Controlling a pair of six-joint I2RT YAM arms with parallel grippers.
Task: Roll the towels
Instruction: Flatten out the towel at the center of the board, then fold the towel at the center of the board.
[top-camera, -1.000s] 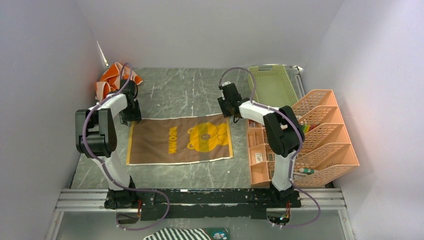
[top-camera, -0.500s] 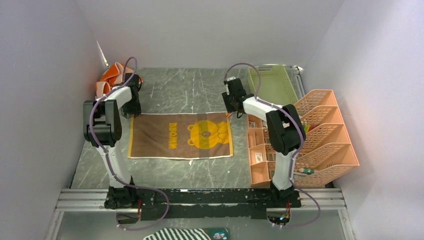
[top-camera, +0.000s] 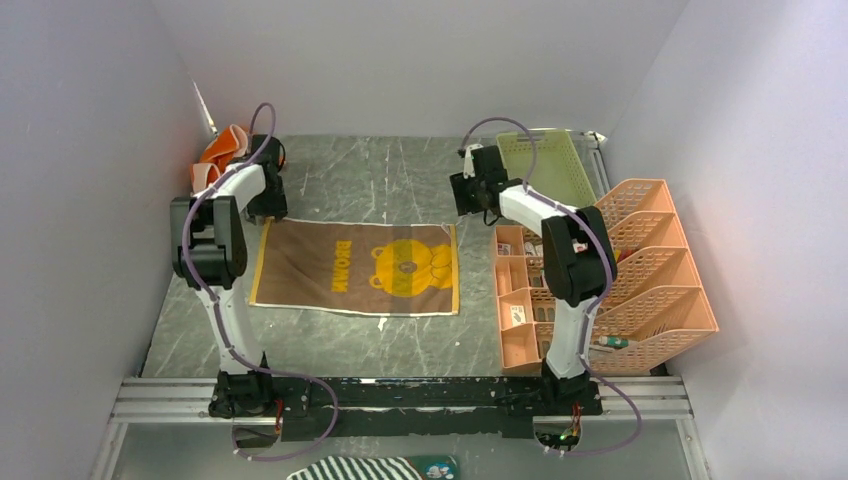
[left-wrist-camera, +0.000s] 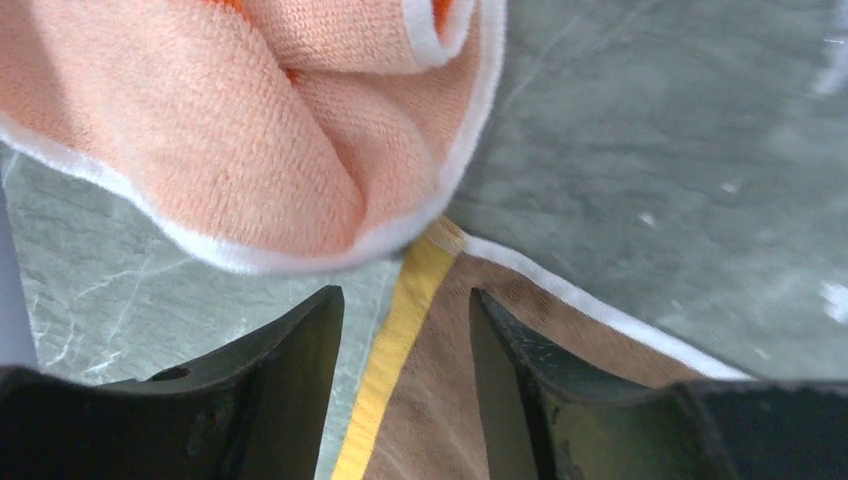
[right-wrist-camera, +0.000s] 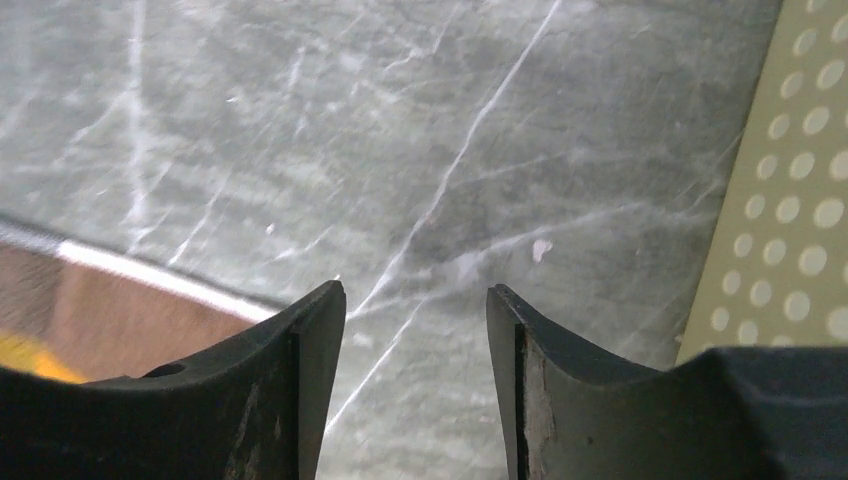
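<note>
A black-and-white striped cloth (top-camera: 372, 468) lies nearest, below the metal rail (top-camera: 400, 396) that carries both arm bases. Beyond it the grey, white-veined marble desk (top-camera: 370, 180) holds the brown towel (top-camera: 300, 270), spread flat at the centre. It has a yellow border, a yellow bear face (top-camera: 408, 266) and the word "BROWN" (top-camera: 343, 268) printed sideways. An orange tiered organiser (top-camera: 640, 280) stands at the right.

The left gripper (left-wrist-camera: 405, 300) hangs released over the towel's far left corner, with nothing between its fingers. The right gripper (right-wrist-camera: 415, 290) is likewise released over bare desk.

The orange towel (left-wrist-camera: 200, 130), white-hemmed, lies crumpled in the far left corner, its hem meeting the brown towel's corner. A pale green perforated basket (top-camera: 545, 170) sits far right. Plain pale walls (top-camera: 400, 60) enclose the desk.
</note>
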